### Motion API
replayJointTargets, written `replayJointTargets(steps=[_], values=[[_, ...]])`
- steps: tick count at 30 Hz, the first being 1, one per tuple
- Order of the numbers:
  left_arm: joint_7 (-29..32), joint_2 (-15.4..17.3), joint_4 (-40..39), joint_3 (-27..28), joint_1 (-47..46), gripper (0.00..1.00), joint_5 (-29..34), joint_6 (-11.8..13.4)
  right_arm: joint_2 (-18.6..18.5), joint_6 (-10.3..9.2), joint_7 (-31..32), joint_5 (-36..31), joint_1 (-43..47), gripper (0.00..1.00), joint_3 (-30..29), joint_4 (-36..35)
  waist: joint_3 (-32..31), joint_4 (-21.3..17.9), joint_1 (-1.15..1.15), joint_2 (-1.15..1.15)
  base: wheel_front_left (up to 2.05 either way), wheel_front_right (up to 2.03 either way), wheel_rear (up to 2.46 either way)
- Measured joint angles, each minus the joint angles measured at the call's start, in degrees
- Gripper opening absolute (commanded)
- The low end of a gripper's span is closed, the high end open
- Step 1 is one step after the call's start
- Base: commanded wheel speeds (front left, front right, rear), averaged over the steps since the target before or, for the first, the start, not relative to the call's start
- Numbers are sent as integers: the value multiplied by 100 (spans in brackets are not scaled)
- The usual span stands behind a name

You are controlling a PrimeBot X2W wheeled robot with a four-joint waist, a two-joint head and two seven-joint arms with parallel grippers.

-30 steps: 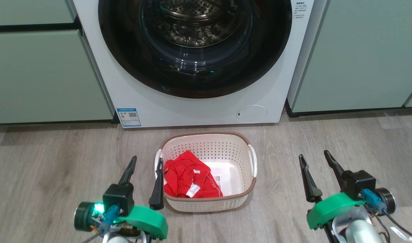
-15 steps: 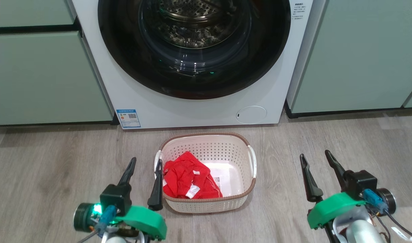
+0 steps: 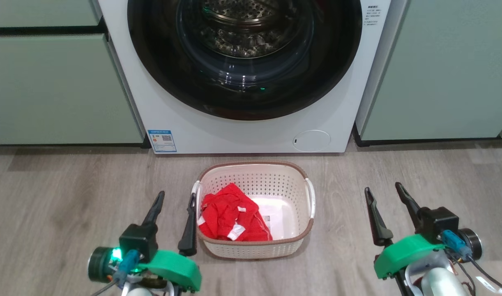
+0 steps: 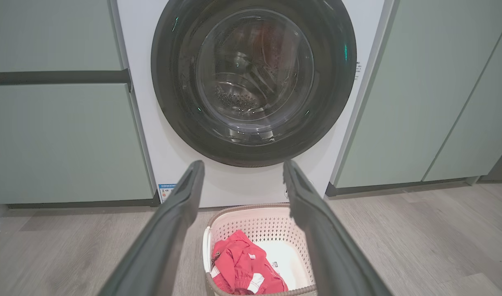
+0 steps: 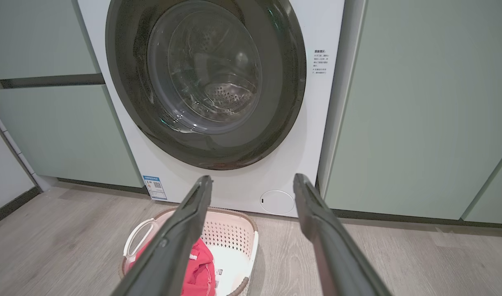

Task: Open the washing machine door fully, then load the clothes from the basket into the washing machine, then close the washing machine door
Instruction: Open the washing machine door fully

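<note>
The white washing machine (image 3: pixel 218 131) stands ahead with its black-rimmed glass door (image 3: pixel 245 98) shut flush against the front. On the floor before it sits the cream basket (image 3: pixel 292 242), red clothes (image 3: pixel 228 213) bunched in its left half. My left gripper (image 3: pixel 176 198) is open, low at the basket's left side, its inner finger close to the white handle. My right gripper (image 3: pixel 383 188) is open over bare floor to the basket's right. The left wrist view shows the door (image 4: pixel 337 82), basket (image 4: pixel 271 230) and clothes (image 4: pixel 242 267) between open fingers (image 4: pixel 181 205). The right wrist view shows the door (image 5: pixel 284 82) and basket (image 5: pixel 234 234).
Pale green cabinets (image 3: pixel 58 86) flank the machine on the left, and others (image 3: pixel 440 70) on the right. A small round white panel (image 3: pixel 312 140) and a blue label (image 3: pixel 162 141) sit low on the machine's front. Grey wood-look floor (image 3: pixel 70 193) lies all around.
The whole head view has shifted a little rightward, so the camera moved. The left gripper sits slightly lower and further back from the basket handle; both stay open.
</note>
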Motion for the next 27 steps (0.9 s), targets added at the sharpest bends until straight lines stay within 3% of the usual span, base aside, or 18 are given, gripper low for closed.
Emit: replayJointTargets(steps=[22, 27], values=[[0, 41, -30, 29, 9, 100, -51, 13, 13, 0, 0, -46, -1, 100, -5, 59, -27, -44, 0, 0, 123, 123, -245], [-11, 27, -109, 26, 7, 100, 264, 314, 1, 0, 0, -71, 0, 100, -36, 68, -21, -40, 0, 0, 99, 99, -198]])
